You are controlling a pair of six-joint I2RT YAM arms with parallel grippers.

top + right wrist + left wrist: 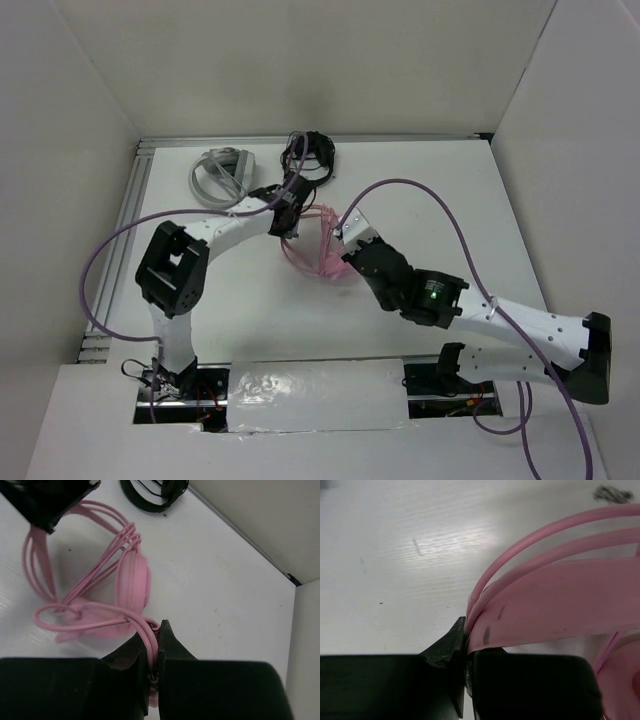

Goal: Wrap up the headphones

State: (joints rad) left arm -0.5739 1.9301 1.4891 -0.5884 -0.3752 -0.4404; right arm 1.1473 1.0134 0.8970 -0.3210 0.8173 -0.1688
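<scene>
The pink headphones (322, 255) lie near the middle of the table (440, 190), between the two tools and held by both. In the right wrist view one round earcup (134, 582) stands on edge. The thin pink cable (75, 616) runs in several strands over it and loops loosely beside it.

The left tool (466, 647) is closed on the end of the flat pink headband (560, 600). Two cable strands arch just above the band, and their ends converge where the jaws meet. From above, this tool (287, 222) sits at the far-left side of the pink bundle.

The right tool (155, 637) is pinched shut on a few strands of the cable, which pass down between its fingertips. From above it (342, 238) sits on the right side of the bundle, close to the left tool.

Farther back, black headphones (310, 155) lie close to the rear edge of the table. Grey-white headphones (220, 175) rest to their left, near the rear-left corner.
</scene>
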